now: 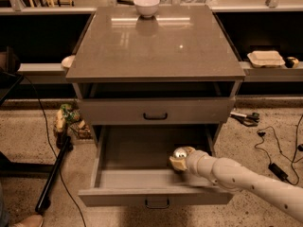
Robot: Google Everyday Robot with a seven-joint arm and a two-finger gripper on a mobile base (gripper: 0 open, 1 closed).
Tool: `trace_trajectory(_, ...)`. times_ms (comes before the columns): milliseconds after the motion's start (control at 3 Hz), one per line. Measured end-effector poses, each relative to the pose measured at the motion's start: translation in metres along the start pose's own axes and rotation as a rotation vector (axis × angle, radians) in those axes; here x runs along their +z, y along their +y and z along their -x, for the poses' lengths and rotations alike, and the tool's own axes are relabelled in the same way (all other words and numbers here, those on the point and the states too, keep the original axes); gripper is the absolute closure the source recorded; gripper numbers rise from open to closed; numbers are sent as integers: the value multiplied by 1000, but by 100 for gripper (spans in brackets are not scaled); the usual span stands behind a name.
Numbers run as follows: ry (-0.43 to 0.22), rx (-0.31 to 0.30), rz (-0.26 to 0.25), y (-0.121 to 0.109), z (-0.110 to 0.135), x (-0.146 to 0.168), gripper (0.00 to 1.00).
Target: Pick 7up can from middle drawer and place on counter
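Observation:
The middle drawer [128, 174] is pulled out, with its grey floor showing. The 7up can [180, 152] stands at the right of the drawer floor; only its silver top shows clearly. My gripper [178, 161] reaches in from the lower right on a pale arm and is shut around the can, hiding its body. The counter [156, 46] is the glossy grey-brown top of the cabinet, above and behind the gripper.
A white bowl [146, 5] sits at the counter's far edge. The top drawer [155, 111] is closed above the open one. A black pole [54, 171] and cables lie on the floor to the left, and more cables [277, 150] to the right.

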State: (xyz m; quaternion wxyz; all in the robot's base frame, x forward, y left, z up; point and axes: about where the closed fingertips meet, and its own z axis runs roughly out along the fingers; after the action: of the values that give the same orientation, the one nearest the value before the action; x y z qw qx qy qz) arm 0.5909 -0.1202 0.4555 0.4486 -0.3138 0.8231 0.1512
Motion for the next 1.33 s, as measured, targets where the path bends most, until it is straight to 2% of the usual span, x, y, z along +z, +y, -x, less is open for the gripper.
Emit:
trace_trajectory(333,-73,-59,3,-21,34,-49,100)
trace_trajectory(667,-125,-124,24,-30,64,-99,100)
trace_trajectory(1000,-124,-127,43,-26,64,-103,100)
trace_trajectory(1333,-119,-158,55,-30,77,-107,100)
